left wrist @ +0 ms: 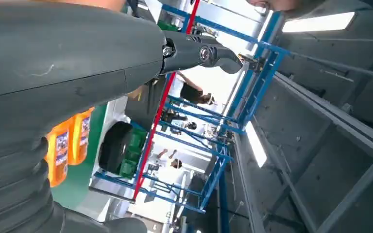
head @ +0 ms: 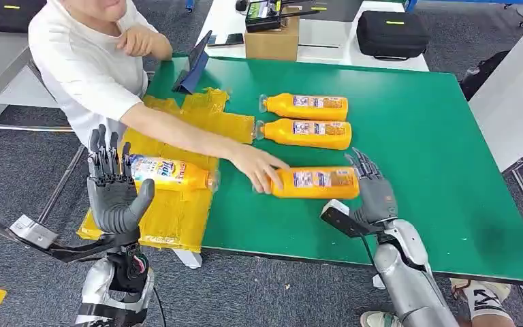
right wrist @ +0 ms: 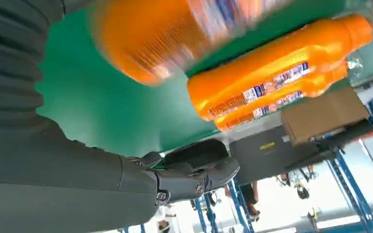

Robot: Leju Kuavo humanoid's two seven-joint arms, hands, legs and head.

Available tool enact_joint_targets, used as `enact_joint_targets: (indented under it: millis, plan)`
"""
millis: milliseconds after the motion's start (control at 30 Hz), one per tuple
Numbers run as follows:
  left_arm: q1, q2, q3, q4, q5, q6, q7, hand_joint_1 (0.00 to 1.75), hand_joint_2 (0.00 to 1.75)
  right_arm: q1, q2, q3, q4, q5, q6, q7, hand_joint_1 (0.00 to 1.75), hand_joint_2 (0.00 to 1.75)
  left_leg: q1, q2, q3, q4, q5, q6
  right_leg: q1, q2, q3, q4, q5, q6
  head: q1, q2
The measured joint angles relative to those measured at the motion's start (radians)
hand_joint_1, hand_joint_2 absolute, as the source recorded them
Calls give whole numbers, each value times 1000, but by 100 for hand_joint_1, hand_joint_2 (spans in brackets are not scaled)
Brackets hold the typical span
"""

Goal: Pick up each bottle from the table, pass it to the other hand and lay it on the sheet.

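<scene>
On the green bench (head: 415, 136), the nearest bottle (head: 317, 182) lies on its side with its long axis running left to right, its base end just beside the right robot hand (head: 373, 191). That robot hand is open, fingers spread and holding nothing; it is the nearer one, so the pick looks like its job. A person's hand (head: 262, 167) rests on the bottle's cap end (a possible clash). Two more bottles (head: 306, 119) lie parallel farther back. The left robot hand (head: 114, 191) is raised, open and empty, beside the yellow sheet (head: 177, 211), where one bottle (head: 169, 173) already lies.
</scene>
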Motion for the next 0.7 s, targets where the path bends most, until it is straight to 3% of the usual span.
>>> enact_joint_targets:
  millis: [233, 700]
  plan:
    - [-27, 0, -24, 27, -10, -1, 0, 0, 175, -97, 15, 5, 159, -48, 29, -19, 0, 175, 0, 0, 0, 0, 0, 0, 0, 0, 0, 0, 0, 0, 0, 0]
    - [-46, 0, -39, 48, -11, -1, 0, 0, 175, -152, 55, 5, 278, -74, 42, -21, 0, 175, 0, 0, 0, 0, 0, 0, 0, 0, 0, 0, 0, 0, 0, 0]
